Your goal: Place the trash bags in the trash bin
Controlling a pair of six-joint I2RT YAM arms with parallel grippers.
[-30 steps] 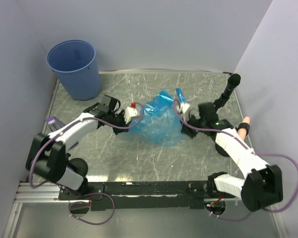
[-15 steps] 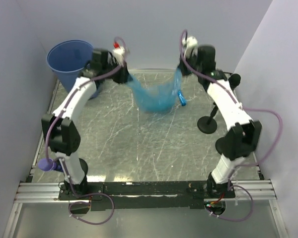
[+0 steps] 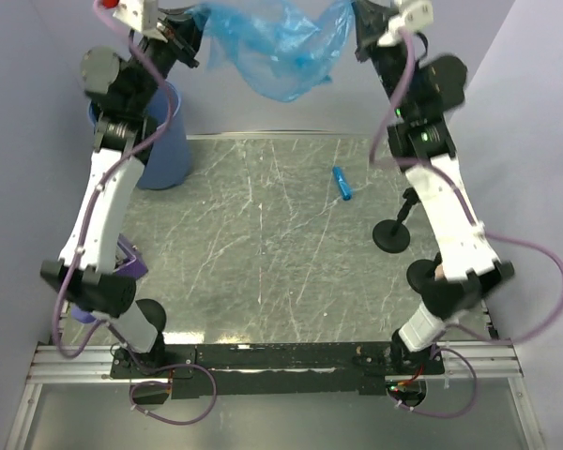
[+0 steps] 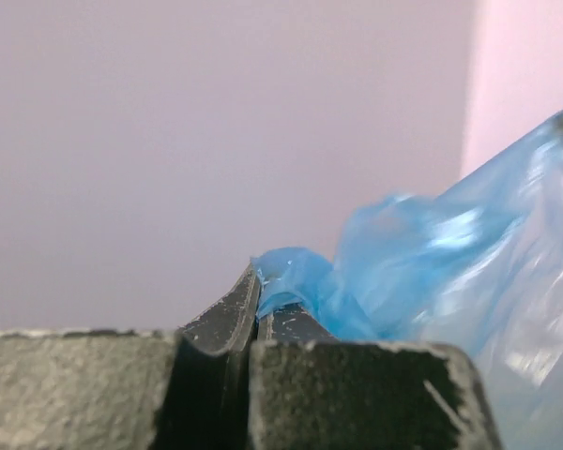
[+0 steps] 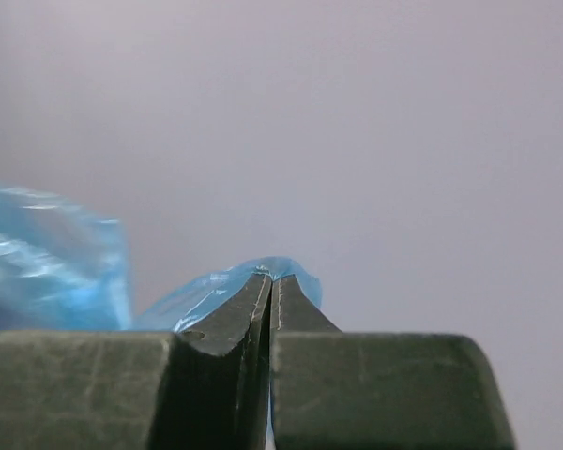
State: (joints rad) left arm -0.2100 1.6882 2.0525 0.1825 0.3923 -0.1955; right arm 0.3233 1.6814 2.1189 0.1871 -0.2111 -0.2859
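A translucent bright blue trash bag [image 3: 277, 52] hangs stretched between my two grippers, high above the back of the table. My left gripper [image 3: 195, 23] is shut on its left edge; the left wrist view shows the film [image 4: 300, 277] pinched between the closed jaws. My right gripper [image 3: 355, 21] is shut on its right edge, and the right wrist view shows film [image 5: 281, 267] at the closed tips. The trash bin [image 3: 164, 150], a duller blue bucket, stands at the back left, mostly hidden behind my left arm. A small blue roll [image 3: 342, 182] lies on the table.
A black stand with a round base [image 3: 392, 234] stands at the right of the table. A purple object [image 3: 127, 258] lies at the left edge by my left arm. Walls close in the left, back and right sides.
Both arms have lifted the bag from the table to high near the back wall, stretched between them. The small blue roll still lies on the table.
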